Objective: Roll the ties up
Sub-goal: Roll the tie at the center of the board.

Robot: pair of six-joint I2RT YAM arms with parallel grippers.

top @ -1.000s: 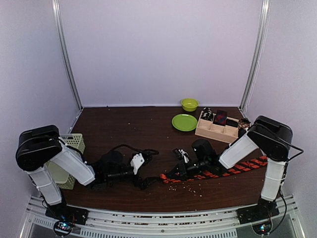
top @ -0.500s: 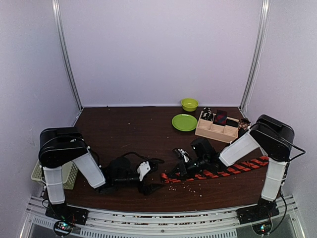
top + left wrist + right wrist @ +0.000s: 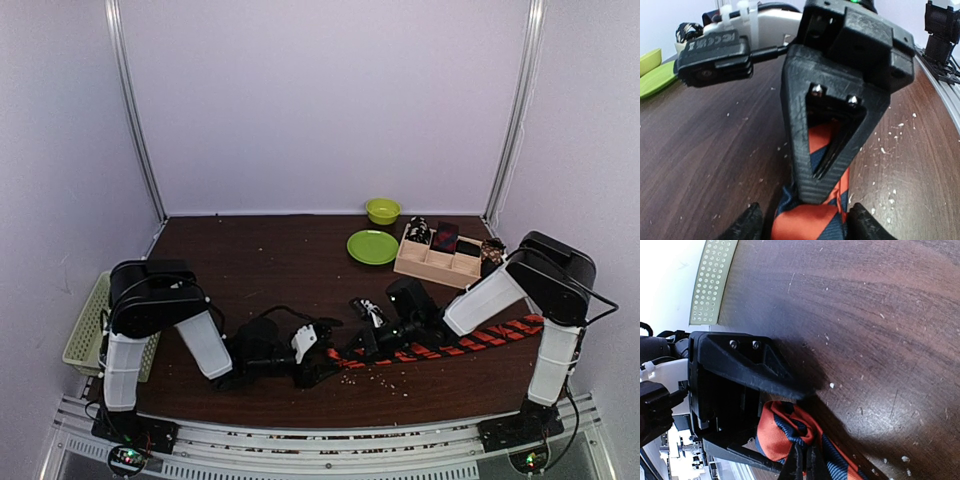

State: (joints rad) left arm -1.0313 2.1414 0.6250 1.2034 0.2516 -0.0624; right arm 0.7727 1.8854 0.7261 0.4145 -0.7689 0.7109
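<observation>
Left wrist view shows us the left gripper [image 3: 807,227], fingers apart astride the striped orange-red tie [image 3: 812,220] on the table [image 3: 260,260]. Just beyond, the right gripper [image 3: 802,462] pinches it tight. Both arms reach low, inward. Farther back we see plate [image 3: 372,246], bowl [image 3: 382,210], wooden tray [image 3: 435,264].

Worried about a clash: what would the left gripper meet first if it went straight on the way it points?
Probably the right gripper, shut on the tie just ahead of the left gripper; gap unclear.
</observation>
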